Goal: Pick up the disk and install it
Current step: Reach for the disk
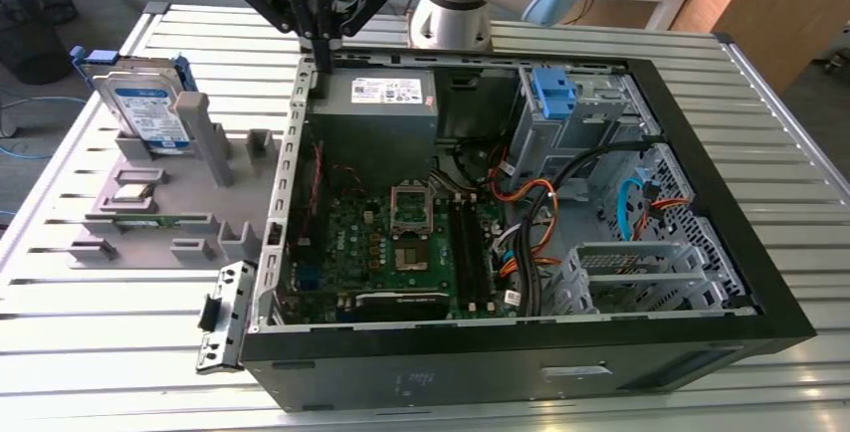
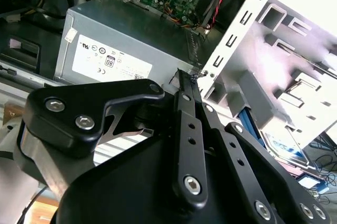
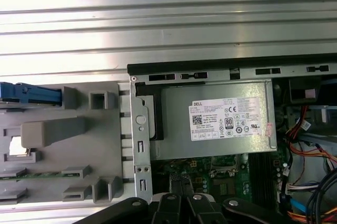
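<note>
Seeing computer case (image 1: 531,344) lying open nearest in the exterior view, motherboard (image 1: 398,243) exposed, and judging the task as barely begun: neither pickup nor install done yet. Further back, toward the exterior view's left, noting the disk (image 1: 143,104) standing tilted in the grey fixture (image 1: 146,238) on the tabletop (image 1: 119,372), silver with white-and-blue label, blue rails along its edges, nothing touching it but the fixture. Farthest, finding the end effector (image 1: 320,62) hanging over the case's back corner near the power supply (image 1: 378,104), jaws pressed together, gripping nothing, well apart from the disk.
</note>
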